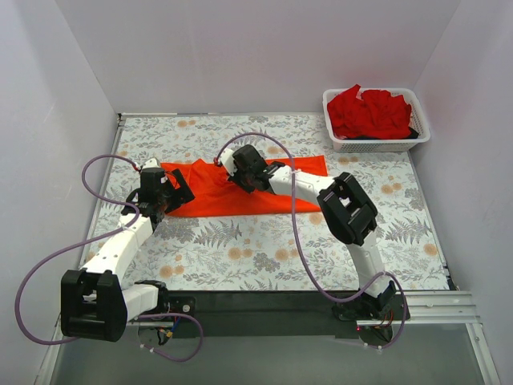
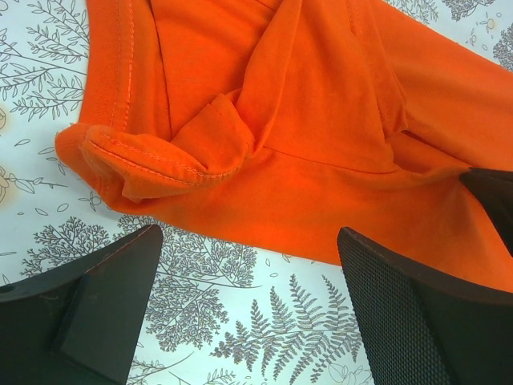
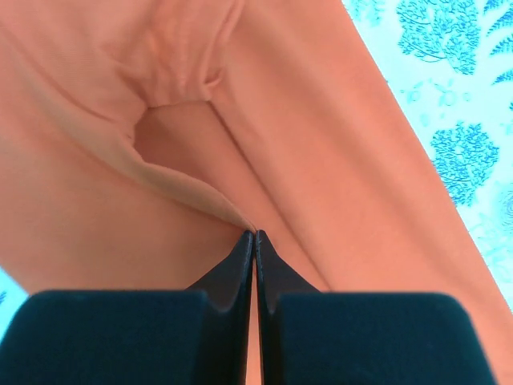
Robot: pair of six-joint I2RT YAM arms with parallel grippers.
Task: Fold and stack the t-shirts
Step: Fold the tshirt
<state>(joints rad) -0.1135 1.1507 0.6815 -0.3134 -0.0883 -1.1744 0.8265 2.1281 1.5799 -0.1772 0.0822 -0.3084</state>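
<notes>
**Working scene, largest element to smallest.**

- The table point(image 1: 264, 257), covered in a fern-and-flower print, gives you a flat folding surface.
- The orange t-shirt point(image 1: 220, 196) lies across the table's middle, folded lengthwise into a long narrow strip but still rumpled.
- The white mesh basket point(image 1: 377, 147) in the far right corner holds the deeper red t-shirts point(image 1: 370, 112) in a heap, well apart from the folding area.
- The right gripper point(image 3: 255, 235) reaches over the shirt's upper middle. Its jaws are pressed together on a raised ridge of orange cloth, a pinch that should let you lift that layer.
- The left gripper point(image 2: 248, 241) hovers at the shirt's left end with its jaws spread wide. It sits just beside the curled sleeve point(image 2: 160, 164), apparently placed to take that loose part as your second hold.
</notes>
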